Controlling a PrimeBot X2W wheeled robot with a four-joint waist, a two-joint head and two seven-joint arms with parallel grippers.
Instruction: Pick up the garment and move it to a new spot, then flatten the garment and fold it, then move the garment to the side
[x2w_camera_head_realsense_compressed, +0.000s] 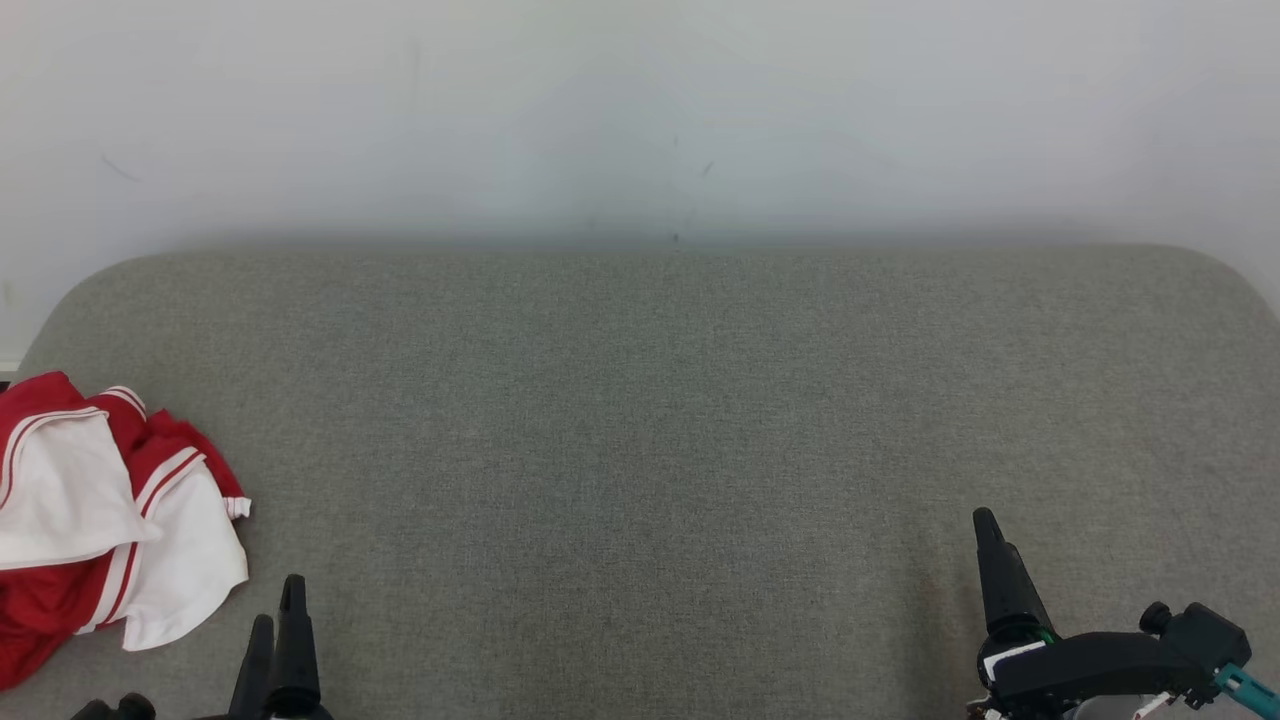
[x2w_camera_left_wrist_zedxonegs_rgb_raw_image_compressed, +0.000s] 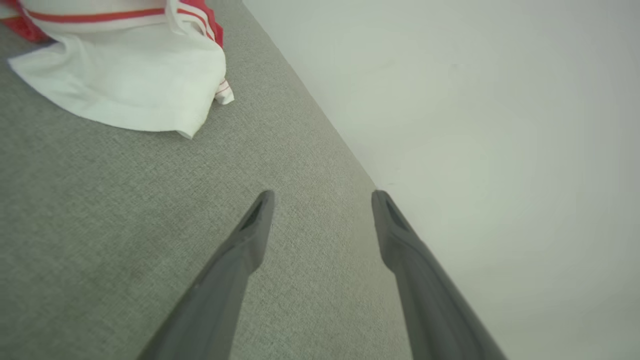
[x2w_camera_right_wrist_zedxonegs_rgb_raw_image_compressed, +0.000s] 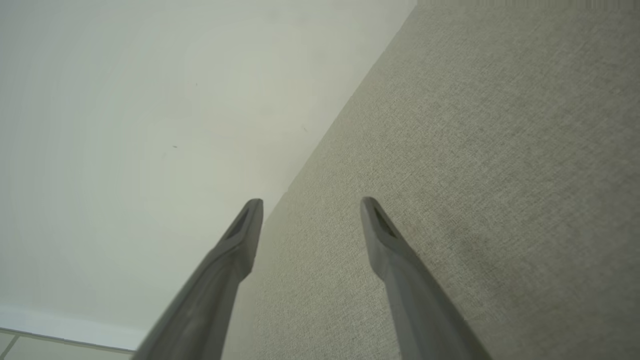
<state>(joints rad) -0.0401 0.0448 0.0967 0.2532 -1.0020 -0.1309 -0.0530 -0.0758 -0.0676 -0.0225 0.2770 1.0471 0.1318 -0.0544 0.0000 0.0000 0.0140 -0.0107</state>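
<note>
A crumpled red and white garment (x2w_camera_head_realsense_compressed: 100, 510) lies at the left edge of the grey fabric surface (x2w_camera_head_realsense_compressed: 640, 430); its white part with red stripes (x2w_camera_left_wrist_zedxonegs_rgb_raw_image_compressed: 130, 65) fills the upper left of the left wrist view. My left gripper (x2w_camera_head_realsense_compressed: 280, 605) sits at the lower left, just right of the garment and apart from it; the left wrist view shows it (x2w_camera_left_wrist_zedxonegs_rgb_raw_image_compressed: 322, 197) open and empty. My right gripper (x2w_camera_head_realsense_compressed: 985, 520) is at the lower right, far from the garment, and stands (x2w_camera_right_wrist_zedxonegs_rgb_raw_image_compressed: 310, 205) open with nothing between its fingers.
A pale wall (x2w_camera_head_realsense_compressed: 640, 110) rises behind the grey surface, whose back corners are rounded. The wide middle of the fabric lies bare between the two grippers. A strip of floor (x2w_camera_right_wrist_zedxonegs_rgb_raw_image_compressed: 50, 345) shows past the surface's edge in the right wrist view.
</note>
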